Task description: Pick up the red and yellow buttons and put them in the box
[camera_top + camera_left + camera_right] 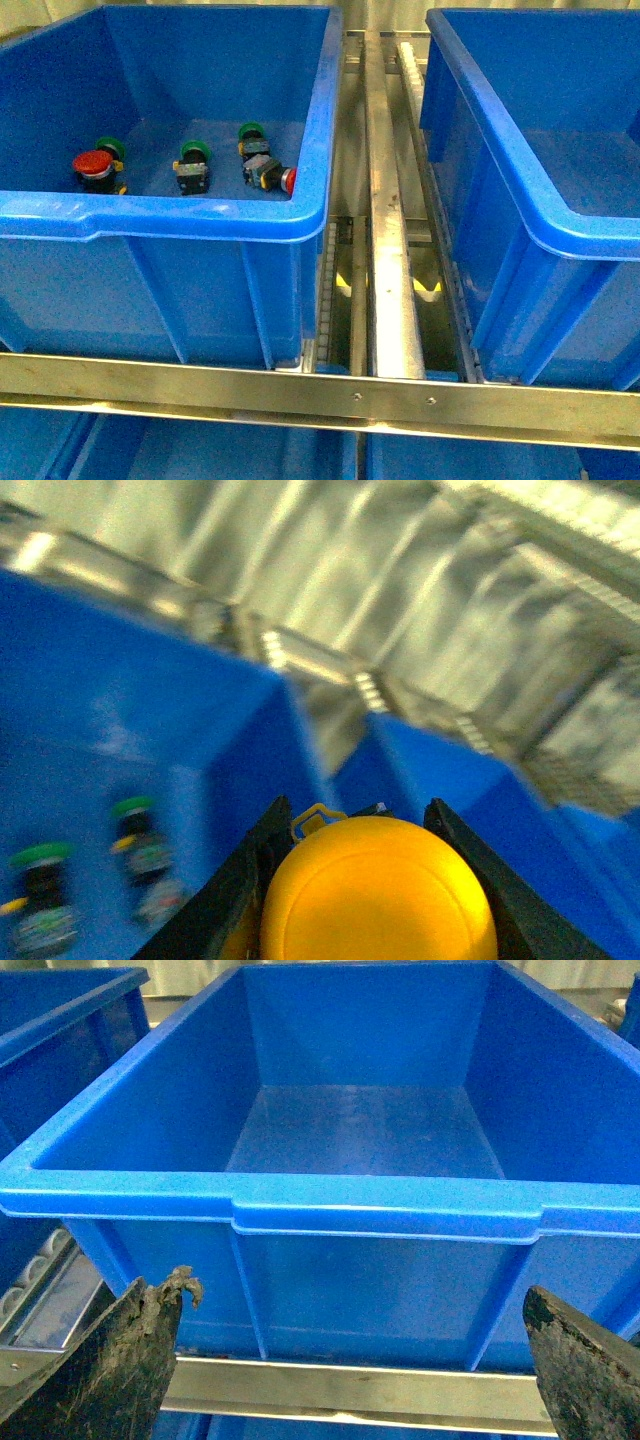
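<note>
In the left bin (200,225), a red button (92,163) and a second red button (272,176) are seen among green buttons (193,155).
Front: the first is upright, the second on its side. Left wrist: a yellow button (375,900) is clamped by the left gripper (357,815). Right wrist: the right gripper (355,1360) is spread wide before the box (300,1205).

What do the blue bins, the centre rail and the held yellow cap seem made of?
Blue bins: moulded plastic, with glossy rounded rims. Centre rail: bare metal, with a silvery brushed sheen. Yellow cap: probably smooth plastic with a soft highlight, but it is blurred.
</note>
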Robot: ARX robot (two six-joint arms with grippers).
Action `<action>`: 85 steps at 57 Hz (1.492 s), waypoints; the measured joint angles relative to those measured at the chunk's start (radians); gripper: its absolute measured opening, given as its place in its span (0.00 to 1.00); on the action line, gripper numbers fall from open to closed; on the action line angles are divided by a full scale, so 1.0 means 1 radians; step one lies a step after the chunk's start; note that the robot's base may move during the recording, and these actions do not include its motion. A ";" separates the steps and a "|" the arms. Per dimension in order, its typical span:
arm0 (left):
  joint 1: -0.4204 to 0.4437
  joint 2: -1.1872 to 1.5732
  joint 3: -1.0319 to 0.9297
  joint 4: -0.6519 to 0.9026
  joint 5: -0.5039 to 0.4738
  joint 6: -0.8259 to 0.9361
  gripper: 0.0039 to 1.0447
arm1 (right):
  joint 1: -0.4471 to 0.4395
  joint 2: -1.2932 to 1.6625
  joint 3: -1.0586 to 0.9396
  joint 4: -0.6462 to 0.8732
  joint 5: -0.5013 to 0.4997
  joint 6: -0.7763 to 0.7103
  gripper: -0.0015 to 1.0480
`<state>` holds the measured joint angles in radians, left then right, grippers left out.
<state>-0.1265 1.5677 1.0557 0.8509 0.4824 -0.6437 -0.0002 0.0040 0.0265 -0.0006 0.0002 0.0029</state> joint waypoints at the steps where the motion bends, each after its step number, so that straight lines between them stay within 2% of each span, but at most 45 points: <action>1: -0.005 0.006 0.002 0.032 0.029 -0.028 0.31 | 0.000 0.000 0.000 0.000 0.000 0.000 0.94; 5: -0.035 0.048 0.026 0.105 0.106 -0.155 0.31 | 0.000 0.000 0.000 0.000 0.000 0.000 0.94; 17: -0.134 0.197 0.071 0.193 0.252 -0.297 0.31 | 0.000 0.000 0.000 0.000 0.000 0.000 0.94; 27: -0.228 0.227 0.069 0.395 0.278 -0.454 0.31 | 0.000 0.000 0.000 0.000 0.000 0.000 0.94; 36: -0.290 0.238 0.060 0.486 0.303 -0.533 0.31 | 0.000 0.000 0.000 0.000 0.000 0.000 0.94; 62: -0.288 0.298 0.061 0.450 0.302 -0.541 0.31 | 0.002 0.002 -0.001 0.002 0.011 -0.001 0.94; 64: -0.288 0.296 0.061 0.446 0.304 -0.536 0.31 | 0.026 0.032 -0.003 0.059 0.107 -0.019 0.94; 66: -0.285 0.294 0.060 0.438 0.305 -0.530 0.31 | 0.032 0.127 0.000 0.230 0.261 -0.060 0.94; 68: -0.283 0.290 0.060 0.431 0.308 -0.526 0.31 | -0.001 0.220 0.008 0.377 0.305 -0.096 0.94; 71: -0.276 0.278 0.060 0.419 0.309 -0.517 0.31 | -0.106 0.413 0.069 0.617 0.280 -0.129 0.94; 73: -0.274 0.267 0.060 0.415 0.307 -0.511 0.31 | -0.160 0.507 0.120 0.700 0.253 -0.129 0.94; 75: -0.272 0.253 0.060 0.411 0.308 -0.505 0.31 | -0.237 0.650 0.249 0.767 0.204 -0.101 0.94; 77: -0.270 0.241 0.060 0.405 0.309 -0.500 0.31 | -0.252 0.724 0.359 0.735 0.172 -0.035 0.94; 79: -0.265 0.229 0.060 0.404 0.308 -0.496 0.31 | -0.256 0.772 0.454 0.678 0.140 0.047 0.94; 81: -0.263 0.223 0.060 0.398 0.307 -0.490 0.31 | -0.254 0.818 0.547 0.603 0.113 0.211 0.94; 85: -0.263 0.223 0.060 0.392 0.306 -0.483 0.31 | -0.230 0.873 0.620 0.563 0.097 0.444 0.94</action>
<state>-0.3897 1.7905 1.1156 1.2427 0.7887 -1.1267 -0.2306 0.8772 0.6460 0.5625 0.0971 0.4465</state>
